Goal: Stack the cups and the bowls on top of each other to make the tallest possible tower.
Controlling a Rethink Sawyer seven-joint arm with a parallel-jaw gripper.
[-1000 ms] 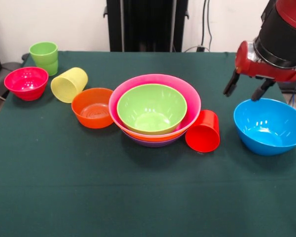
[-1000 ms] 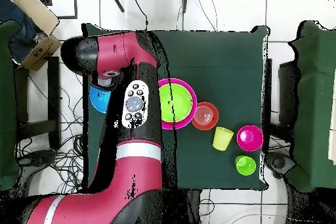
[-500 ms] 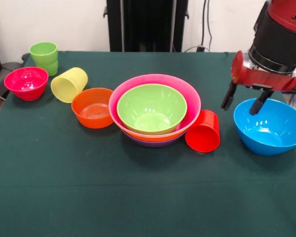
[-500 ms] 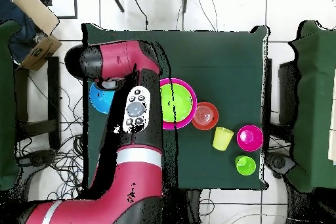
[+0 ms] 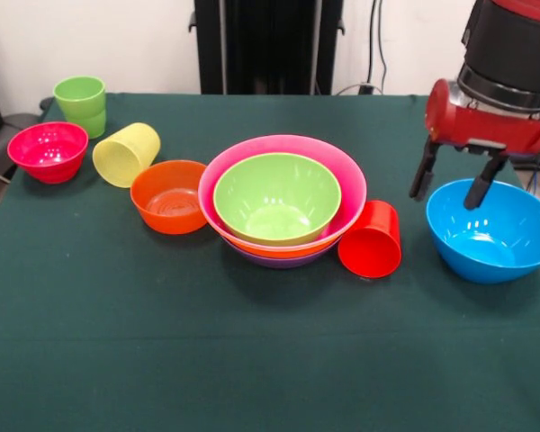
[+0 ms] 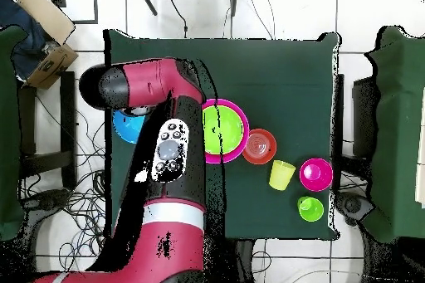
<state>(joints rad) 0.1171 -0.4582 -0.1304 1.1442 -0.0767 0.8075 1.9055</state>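
The tower [image 5: 282, 200] stands mid-table: a lime-green bowl nested in pink, with orange and purple rims below; from overhead the tower [image 6: 222, 130] lies beside my arm. A red cup [image 5: 371, 238] lies on its side against it. At the right, my gripper [image 5: 450, 187] hangs open over the far left rim of the blue bowl [image 5: 491, 229], one finger [image 5: 421, 175] outside the rim and the other above the inside. It holds nothing. In the overhead view my arm hides the gripper and most of the blue bowl [image 6: 125, 127].
Left of the tower are a small orange bowl [image 5: 169, 196], a yellow cup [image 5: 126, 154] on its side, a magenta bowl [image 5: 48, 150] and an upright green cup [image 5: 80, 103]. The green cloth table [image 5: 252, 351] ends just right of the blue bowl.
My gripper has moved level toward the front camera and shifted slightly right. It stays open. The cups and bowls have not moved.
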